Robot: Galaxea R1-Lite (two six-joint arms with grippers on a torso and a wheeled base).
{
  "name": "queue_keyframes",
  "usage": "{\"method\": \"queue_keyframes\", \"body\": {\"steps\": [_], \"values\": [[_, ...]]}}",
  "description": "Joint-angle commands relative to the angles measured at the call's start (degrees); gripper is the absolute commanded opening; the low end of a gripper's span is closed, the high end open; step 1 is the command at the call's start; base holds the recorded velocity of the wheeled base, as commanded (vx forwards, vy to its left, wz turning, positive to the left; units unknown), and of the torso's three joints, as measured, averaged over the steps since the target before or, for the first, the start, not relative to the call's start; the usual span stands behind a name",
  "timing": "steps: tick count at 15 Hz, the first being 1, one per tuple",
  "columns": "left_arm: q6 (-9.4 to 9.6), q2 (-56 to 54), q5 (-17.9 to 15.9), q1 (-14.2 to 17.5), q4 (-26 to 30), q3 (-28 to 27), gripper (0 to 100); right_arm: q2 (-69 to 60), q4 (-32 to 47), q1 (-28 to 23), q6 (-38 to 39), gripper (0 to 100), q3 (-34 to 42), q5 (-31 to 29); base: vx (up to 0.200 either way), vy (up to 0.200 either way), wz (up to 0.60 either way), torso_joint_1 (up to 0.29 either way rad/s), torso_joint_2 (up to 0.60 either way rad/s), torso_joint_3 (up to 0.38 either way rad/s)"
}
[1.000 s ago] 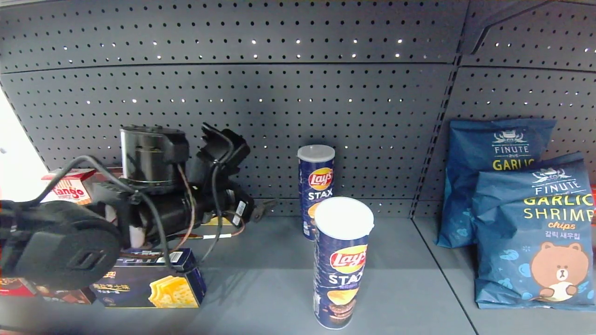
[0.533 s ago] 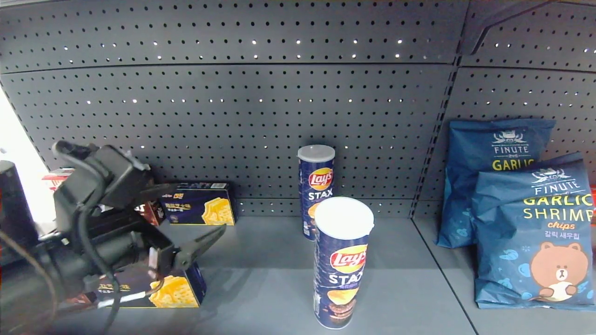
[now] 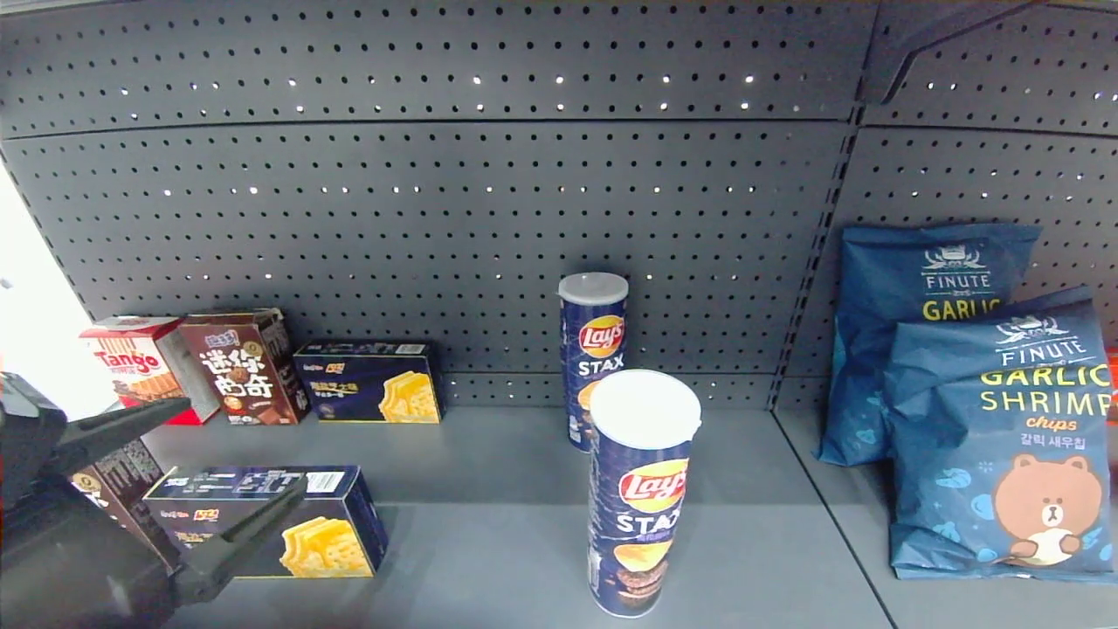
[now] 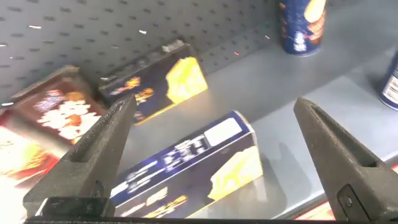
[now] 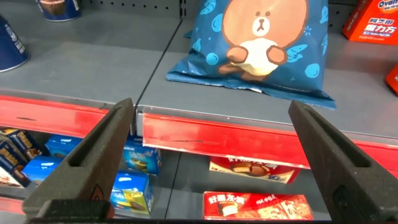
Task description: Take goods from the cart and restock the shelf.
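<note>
My left gripper [image 3: 244, 443] hangs open and empty at the shelf's front left, just in front of a dark blue cracker box [image 3: 271, 524] lying on the grey shelf [image 3: 489, 515]. In the left wrist view the same gripper [image 4: 214, 106] spreads wide above that box [image 4: 193, 155]. A second blue cracker box [image 3: 371, 382] stands against the back panel, next to a brown box [image 3: 244, 367] and a red box [image 3: 140, 367]. My right gripper [image 5: 211, 107] is open and empty, low before the shelf's red front strip [image 5: 249, 140].
Two blue chip cans [image 3: 645, 489] [image 3: 594, 354] stand upright mid-shelf, one behind the other. Blue shrimp chip bags [image 3: 996, 437] lean at the right past a shelf seam. Open shelf floor lies between the boxes and the cans. Lower shelves hold more boxes [image 5: 258, 205].
My left arm has pulled back from the rear of the shelf to the front left, empty. The rear cracker box and the boxes beside it have come into sight.
</note>
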Motion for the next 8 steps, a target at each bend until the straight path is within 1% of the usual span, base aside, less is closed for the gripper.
{"method": "queue_keyframes", "body": {"steps": [1,2,4,5,6,7,8], "values": [[-0.01,-3.91,0.25,0.09,0.06,0.43,100,0.00,-0.11,-0.11,-0.08,100,-0.01,-0.38,0.000,0.000,0.00,0.000,0.00,0.000],[-0.01,-5.58,0.78,0.17,1.73,0.07,100,-2.02,-0.20,-4.59,-0.25,100,-0.01,-0.64,0.000,0.000,0.00,0.000,0.00,0.000],[0.08,-10.94,2.54,0.17,9.81,-1.07,100,-3.34,-0.20,-5.73,3.09,100,-0.10,-3.46,0.000,0.000,0.00,0.000,0.00,0.000],[0.61,-13.75,3.50,0.17,14.03,-1.51,100,-3.51,-0.20,-5.99,5.90,100,-0.10,-5.57,0.000,0.000,0.00,0.000,0.00,0.000],[1.40,-16.65,4.47,0.17,17.72,-1.77,100,-3.07,-0.11,-6.17,6.60,100,-0.19,-6.27,0.000,0.000,0.00,0.000,0.00,0.000],[1.40,-17.36,4.56,0.17,18.51,-1.86,100,-3.07,-0.11,-6.17,6.60,100,-0.19,-6.18,0.000,0.000,0.00,0.000,0.00,0.000],[1.57,-20.26,4.91,0.26,23.52,-3.97,100,-2.54,-0.38,-6.26,0.98,100,-0.10,-5.04,0.000,0.000,0.00,0.000,0.00,0.000]]}}
